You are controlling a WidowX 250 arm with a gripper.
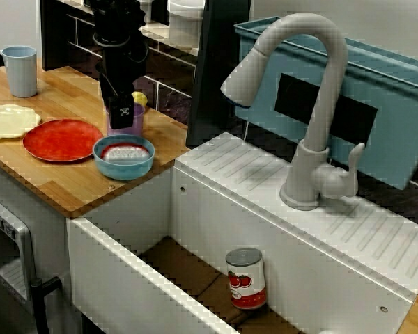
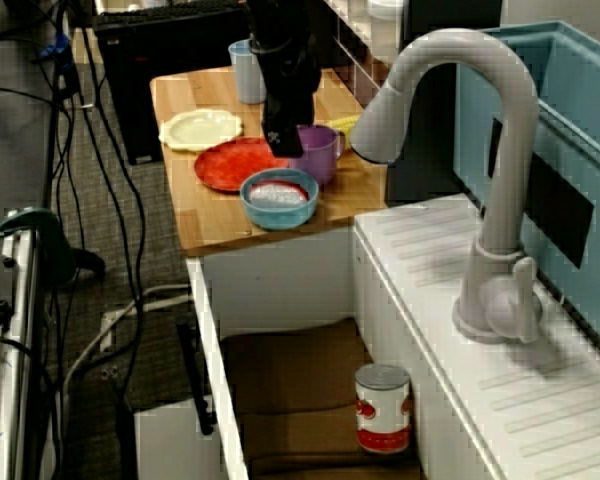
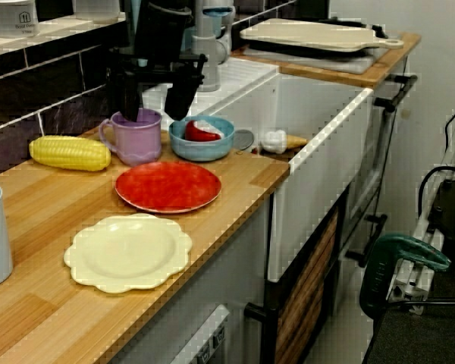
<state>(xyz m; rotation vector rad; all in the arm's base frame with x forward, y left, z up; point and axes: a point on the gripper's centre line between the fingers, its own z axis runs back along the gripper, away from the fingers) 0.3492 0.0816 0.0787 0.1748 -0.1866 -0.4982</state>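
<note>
My black gripper hangs open at the rim of a purple mug at the back of the wooden counter. In the view along the counter, one finger is in the mug's mouth and the other is in the gap between the mug and a blue bowl. The mug's rim is between the fingers. The bowl stands just clear of the mug's side and holds something red and white. In the view across the sink, the gripper covers part of the mug. A yellow corn cob lies beside the mug by the wall.
A red plate and a cream scalloped plate lie in front of the mug. A light blue cup stands at the counter's far end. A tomato can stands in the sink below the grey faucet. A teal bin is behind the faucet.
</note>
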